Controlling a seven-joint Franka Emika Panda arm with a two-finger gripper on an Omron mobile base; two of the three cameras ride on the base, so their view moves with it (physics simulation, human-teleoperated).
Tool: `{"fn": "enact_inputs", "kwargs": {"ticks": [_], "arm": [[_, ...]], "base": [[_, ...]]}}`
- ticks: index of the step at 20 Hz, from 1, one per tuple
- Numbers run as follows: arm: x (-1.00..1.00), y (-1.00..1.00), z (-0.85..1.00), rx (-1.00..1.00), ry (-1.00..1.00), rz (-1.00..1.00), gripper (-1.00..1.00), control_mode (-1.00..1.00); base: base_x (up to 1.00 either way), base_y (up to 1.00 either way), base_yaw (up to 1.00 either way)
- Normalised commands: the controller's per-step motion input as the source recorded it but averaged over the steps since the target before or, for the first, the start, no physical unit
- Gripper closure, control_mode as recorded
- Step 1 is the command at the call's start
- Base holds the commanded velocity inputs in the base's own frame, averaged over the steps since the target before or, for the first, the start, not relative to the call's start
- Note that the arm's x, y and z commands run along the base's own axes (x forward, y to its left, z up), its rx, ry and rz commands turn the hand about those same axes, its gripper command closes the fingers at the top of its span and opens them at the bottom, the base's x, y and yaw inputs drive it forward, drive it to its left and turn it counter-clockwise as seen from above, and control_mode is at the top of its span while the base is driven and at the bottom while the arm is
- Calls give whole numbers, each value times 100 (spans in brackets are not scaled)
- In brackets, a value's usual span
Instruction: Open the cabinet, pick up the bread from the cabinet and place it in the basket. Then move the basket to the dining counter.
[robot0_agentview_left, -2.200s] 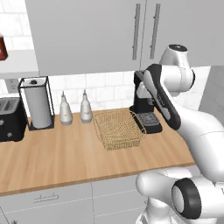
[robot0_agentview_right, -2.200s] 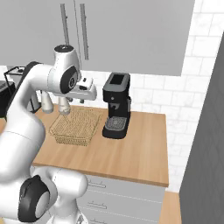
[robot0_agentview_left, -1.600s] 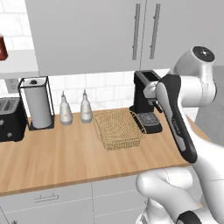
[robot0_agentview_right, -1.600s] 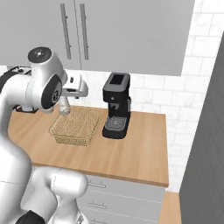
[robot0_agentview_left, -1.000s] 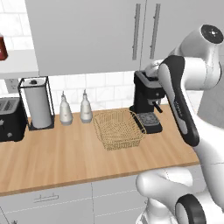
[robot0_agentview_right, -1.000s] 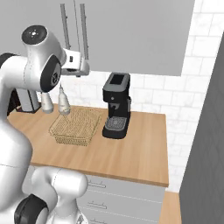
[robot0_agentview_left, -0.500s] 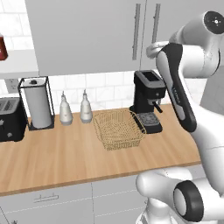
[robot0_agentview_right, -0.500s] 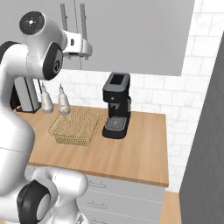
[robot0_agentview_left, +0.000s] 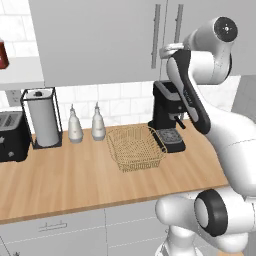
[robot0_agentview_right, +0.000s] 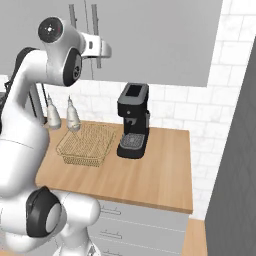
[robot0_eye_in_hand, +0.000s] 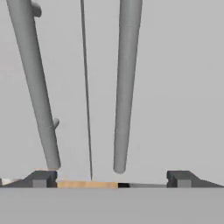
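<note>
Arm raised at upper right of left base view, gripper (robot0_eye_in_hand: 111, 178) facing cabinet (robot0_agentview_left: 100, 40), jaws spread wide, holding nothing. Both doors shut; two bar handles (robot0_eye_in_hand: 124, 87) fill hand view's upper half, seam between them. Basket (robot0_agentview_left: 136, 148) sits mid-frame on worktop (robot0_agentview_left: 65, 175), just beside coffee machine (robot0_agentview_left: 167, 117).

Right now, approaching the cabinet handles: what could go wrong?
1. Jaws are open and the two bar handles sit close together by the door seam; closing could catch both, or the wrong door.
2. Cabinet doors are shut; a swinging door might hit the arm's raised elbow.
3. The coffee machine stands right below.
</note>
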Motion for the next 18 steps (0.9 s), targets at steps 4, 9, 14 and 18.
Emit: {"fn": "enact_inputs", "kwargs": {"ticks": [4, 9, 14, 18], "arm": [[64, -20, 0, 0, 0, 0, -100, -100], [59, -6, 0, 0, -1, 0, -100, -100], [66, 12, -27, 0, -8, 0, 100, -100], [85, 16, -67, 0, -16, 0, 100, -100]], "base": [[0, 0, 0], [0, 0, 0], [0, 0, 0], [0, 0, 0]]}}
